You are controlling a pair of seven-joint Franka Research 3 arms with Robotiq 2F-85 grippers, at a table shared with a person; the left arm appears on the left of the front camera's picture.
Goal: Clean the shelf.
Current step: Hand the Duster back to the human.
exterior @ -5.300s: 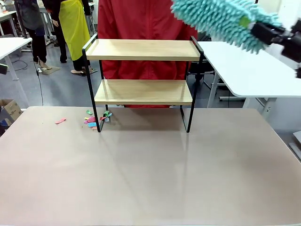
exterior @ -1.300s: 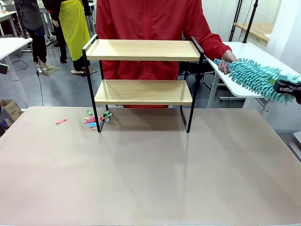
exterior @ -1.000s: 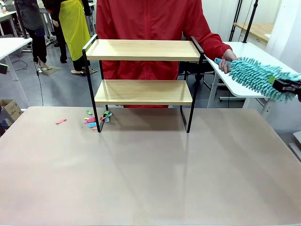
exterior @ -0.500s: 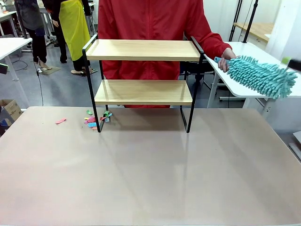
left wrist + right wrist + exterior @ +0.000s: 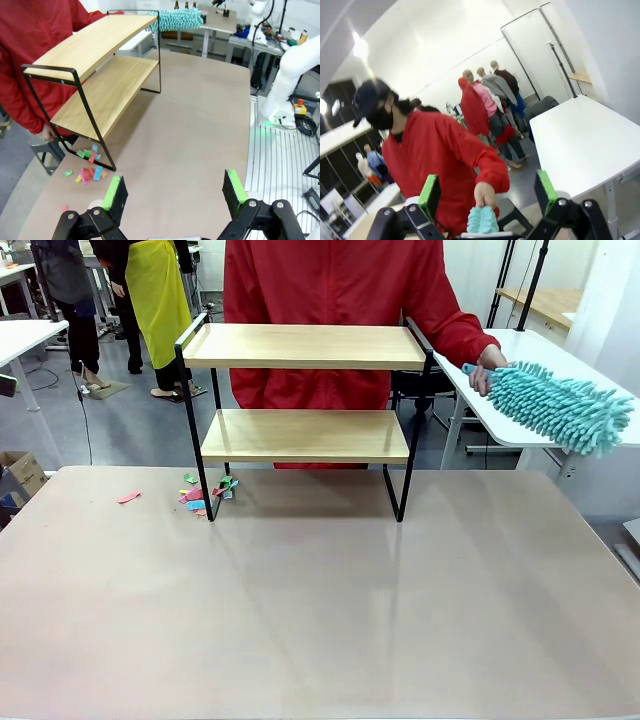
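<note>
Standing: the shelf (image 5: pixel 305 410) sits at the far middle of my table (image 5: pixel 320 620), both boards bare, its black frame on the tabletop.
Shelf from my left wrist: it (image 5: pixel 97 75) runs away from me, long side toward the person.
Scraps: a small heap of coloured paper bits (image 5: pixel 205 492) lies by the shelf's left front leg, one pink bit (image 5: pixel 128 497) a little further left; my left wrist sees the same heap (image 5: pixel 87 167) on the table.
Duster: a teal fluffy duster (image 5: pixel 560 405) hangs over the white side table (image 5: pixel 530 390) to the right of the shelf.
Person: red jacket (image 5: pixel 335 290), standing just behind the shelf; their hand (image 5: pixel 488 368) holds the duster by its handle end.
My left gripper (image 5: pixel 172 192): spread wide, nothing between the green pads, above the near table edge.
My right gripper (image 5: pixel 487 192): spread wide, holding nothing; the person's hand (image 5: pixel 485 195) grips the duster (image 5: pixel 482 220) just beyond it.
</note>
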